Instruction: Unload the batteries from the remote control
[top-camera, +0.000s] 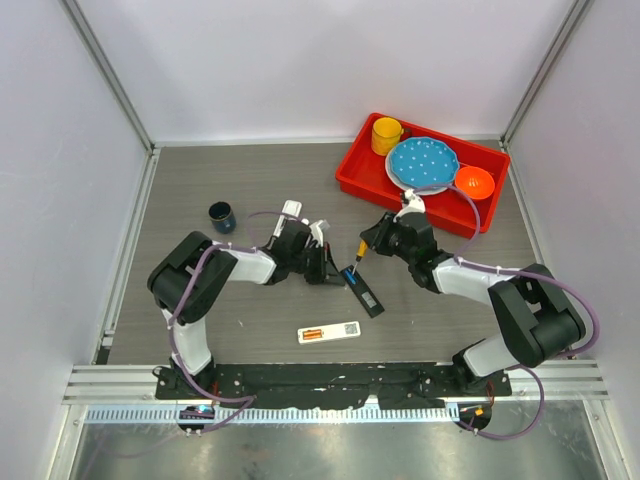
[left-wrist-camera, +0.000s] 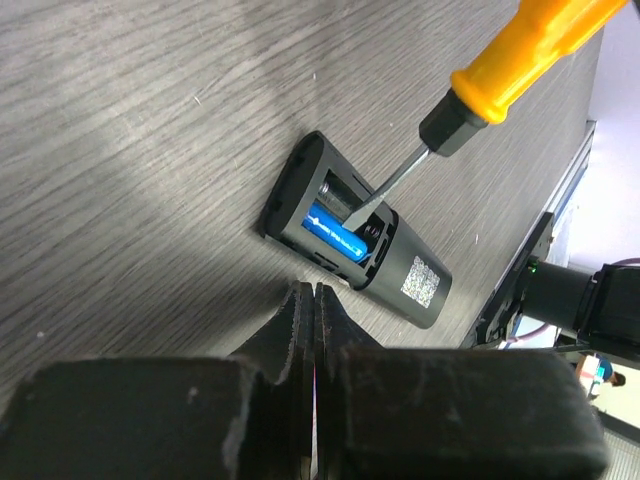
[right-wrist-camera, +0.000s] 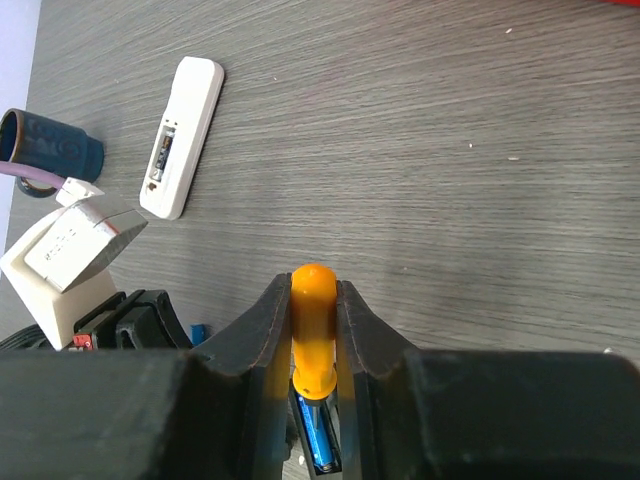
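Observation:
A black remote (top-camera: 364, 292) lies face down on the table with its battery bay open; it also shows in the left wrist view (left-wrist-camera: 400, 270). One bright blue battery (left-wrist-camera: 335, 232) sits in the bay, also seen in the right wrist view (right-wrist-camera: 318, 435). My right gripper (top-camera: 368, 243) is shut on the orange handle of a screwdriver (right-wrist-camera: 313, 330). The screwdriver's metal tip (left-wrist-camera: 385, 190) reaches into the bay next to the battery. My left gripper (left-wrist-camera: 314, 296) is shut and empty, its tips on the table close beside the remote's long side.
A white remote (top-camera: 328, 332) with orange cells in its open bay lies near the front. Another white remote (right-wrist-camera: 183, 135) and a dark blue cup (top-camera: 221, 216) lie behind the left arm. A red tray (top-camera: 350, 178) at back right holds a yellow cup, blue plate and orange bowl.

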